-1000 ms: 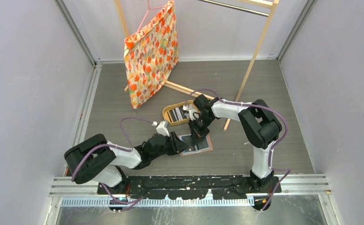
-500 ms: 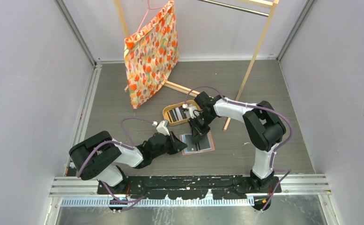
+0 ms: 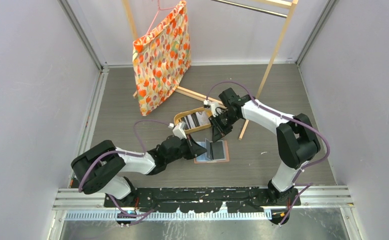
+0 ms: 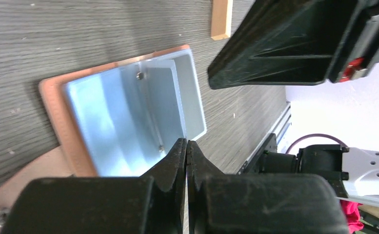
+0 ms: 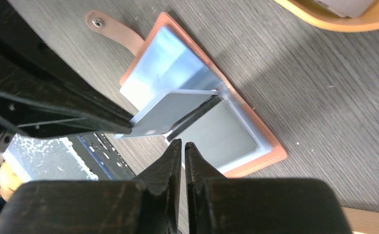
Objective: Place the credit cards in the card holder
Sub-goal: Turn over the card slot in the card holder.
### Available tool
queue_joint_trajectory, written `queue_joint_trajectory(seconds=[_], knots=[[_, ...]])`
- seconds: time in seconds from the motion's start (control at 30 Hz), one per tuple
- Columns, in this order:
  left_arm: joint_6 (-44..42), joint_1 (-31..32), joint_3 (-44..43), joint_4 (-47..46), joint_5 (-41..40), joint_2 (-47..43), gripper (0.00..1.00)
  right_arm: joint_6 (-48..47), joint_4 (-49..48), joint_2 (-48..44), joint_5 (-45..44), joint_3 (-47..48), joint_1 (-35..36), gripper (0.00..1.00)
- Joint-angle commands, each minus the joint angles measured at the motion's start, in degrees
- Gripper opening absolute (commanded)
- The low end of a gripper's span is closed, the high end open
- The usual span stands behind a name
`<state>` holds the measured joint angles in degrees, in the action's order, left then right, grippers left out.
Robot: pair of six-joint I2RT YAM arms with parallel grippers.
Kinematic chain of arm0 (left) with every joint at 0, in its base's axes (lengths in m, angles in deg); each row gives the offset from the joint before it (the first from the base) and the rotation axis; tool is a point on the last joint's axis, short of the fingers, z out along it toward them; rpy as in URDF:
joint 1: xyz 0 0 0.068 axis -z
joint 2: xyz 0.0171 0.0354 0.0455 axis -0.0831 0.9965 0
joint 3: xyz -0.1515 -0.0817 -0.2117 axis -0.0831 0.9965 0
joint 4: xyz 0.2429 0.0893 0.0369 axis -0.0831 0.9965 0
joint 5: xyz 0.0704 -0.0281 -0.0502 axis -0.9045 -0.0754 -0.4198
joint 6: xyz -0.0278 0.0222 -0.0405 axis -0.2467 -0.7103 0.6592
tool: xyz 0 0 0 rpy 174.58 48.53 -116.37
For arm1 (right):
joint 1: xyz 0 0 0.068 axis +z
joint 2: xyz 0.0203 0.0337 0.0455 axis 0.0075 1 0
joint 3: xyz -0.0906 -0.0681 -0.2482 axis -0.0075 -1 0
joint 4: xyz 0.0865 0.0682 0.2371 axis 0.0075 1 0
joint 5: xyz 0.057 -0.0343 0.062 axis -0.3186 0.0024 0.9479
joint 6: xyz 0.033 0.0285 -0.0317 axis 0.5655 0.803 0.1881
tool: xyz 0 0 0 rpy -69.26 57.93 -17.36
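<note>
Here, L gripper [image 4: 186, 148] is pinched shut on the raised inner flap of the card holder [image 4: 131, 117], propping it open on the tabletop [image 3: 262, 160]. R gripper [image 5: 182, 146] hovers above it, jaws together, apparently empty. Credit cards [image 3: 197, 119] lie in a wooden tray [image 3: 176, 119] at 11 o'clock of the holder. The cards are prob. thin, stiff & slick, so pinch one by an edge.

The card holder [image 3: 217, 151] lies open at the middle of the bench [image 3: 262, 160], the left tool [image 3: 201, 149] at its left edge. Just beyond it sits an oval wooden tray [image 3: 178, 121] holding credit cards [image 3: 197, 119]; the right tool [image 3: 216, 135] hangs between them.
</note>
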<state>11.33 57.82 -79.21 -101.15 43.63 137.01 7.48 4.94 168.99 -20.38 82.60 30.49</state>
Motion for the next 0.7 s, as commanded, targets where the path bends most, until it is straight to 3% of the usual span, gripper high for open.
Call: queue_joint_trajectory(seconds=[0.0, 0.37, 0.67], knots=[[-0.3, -0.3, -3.0, 0.2, 2.8, 0.8, 0.05, -0.5, 1.1, 1.3, -3.9, 1.2, 0.0, 0.12], [1.2, -0.2, -7.9, -3.2, 8.8, 8.8, 0.17, -0.4, 2.2, 1.1, -6.2, 2.2, -2.8, 0.12], [3.1, -0.2, -10.1, -8.3, 11.5, 15.0, 0.29, -0.6, 1.2, -3.0, -1.8, 0.8, -5.6, 0.12]])
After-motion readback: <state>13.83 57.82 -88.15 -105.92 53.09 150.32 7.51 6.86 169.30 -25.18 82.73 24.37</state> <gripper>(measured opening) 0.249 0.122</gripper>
